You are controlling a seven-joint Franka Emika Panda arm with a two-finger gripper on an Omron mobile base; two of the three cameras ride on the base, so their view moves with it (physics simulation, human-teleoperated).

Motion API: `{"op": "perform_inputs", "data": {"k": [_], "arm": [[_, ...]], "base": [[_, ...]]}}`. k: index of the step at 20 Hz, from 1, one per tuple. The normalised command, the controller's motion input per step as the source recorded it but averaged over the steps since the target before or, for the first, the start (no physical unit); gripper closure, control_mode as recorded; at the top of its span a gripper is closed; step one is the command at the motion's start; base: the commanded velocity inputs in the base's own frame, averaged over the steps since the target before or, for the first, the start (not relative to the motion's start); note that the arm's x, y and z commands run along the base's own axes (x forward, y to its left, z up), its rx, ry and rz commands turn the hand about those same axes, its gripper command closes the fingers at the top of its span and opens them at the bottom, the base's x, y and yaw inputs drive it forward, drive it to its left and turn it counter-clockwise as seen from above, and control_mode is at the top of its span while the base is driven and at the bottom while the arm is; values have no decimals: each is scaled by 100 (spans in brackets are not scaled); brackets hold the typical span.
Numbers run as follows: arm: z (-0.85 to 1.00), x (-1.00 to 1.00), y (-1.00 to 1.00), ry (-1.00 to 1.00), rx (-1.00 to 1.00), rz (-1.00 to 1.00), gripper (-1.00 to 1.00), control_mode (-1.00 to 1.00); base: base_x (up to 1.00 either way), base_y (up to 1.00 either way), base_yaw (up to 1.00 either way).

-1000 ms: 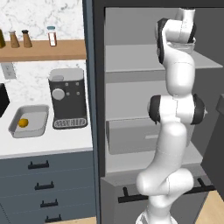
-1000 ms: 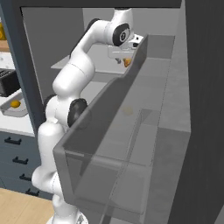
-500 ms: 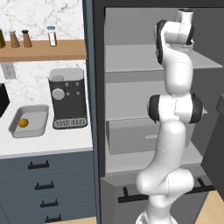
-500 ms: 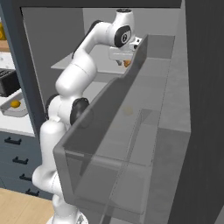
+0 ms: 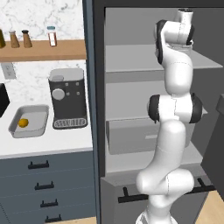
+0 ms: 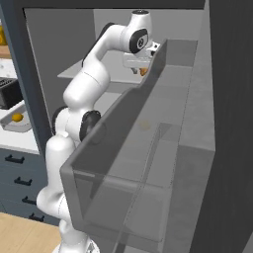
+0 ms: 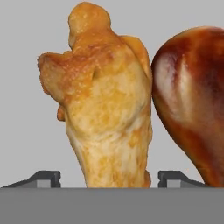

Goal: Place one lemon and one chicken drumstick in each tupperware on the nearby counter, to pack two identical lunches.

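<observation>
A pale golden chicken drumstick (image 7: 105, 105) stands right in front of the hand, between the fingertips (image 7: 43, 177), with a gap on each side. My gripper (image 7: 109, 177) is open around its lower end. A darker brown drumstick (image 7: 192, 96) touches it on the right. In the right base view the gripper (image 6: 141, 69) is on the upper fridge shelf, at an orange drumstick (image 6: 144, 71). A grey tupperware (image 5: 39, 124) holding one lemon (image 5: 23, 123) sits on the white counter (image 5: 48, 142). That tupperware (image 6: 9, 123) and lemon (image 6: 18, 117) also appear at the left of the right base view.
A coffee machine (image 5: 67, 98) stands right of the tupperware. Small bottles line a wooden wall shelf (image 5: 43, 49). The open fridge door with its clear bin (image 6: 123, 163) runs along the arm's right side. A grey fridge drawer (image 5: 131, 135) lies below the shelves.
The hand has barely shifted at the upper fridge shelf. The counter's things have not moved.
</observation>
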Motion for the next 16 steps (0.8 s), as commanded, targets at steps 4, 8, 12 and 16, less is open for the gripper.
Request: {"op": "perform_inputs", "data": {"k": [4, 8, 12, 16], "arm": [[-8, 0, 3, 2, 0, 0, 100, -100], [-2, 0, 0, 0, 0, 0, 100, -100], [0, -3, 0, 0, 0, 0, 100, -100], [12, -91, 0, -8, 0, 0, 100, -100]], "base": [[0, 0, 0], [0, 0, 0], [0, 0, 0], [0, 0, 0]]}}
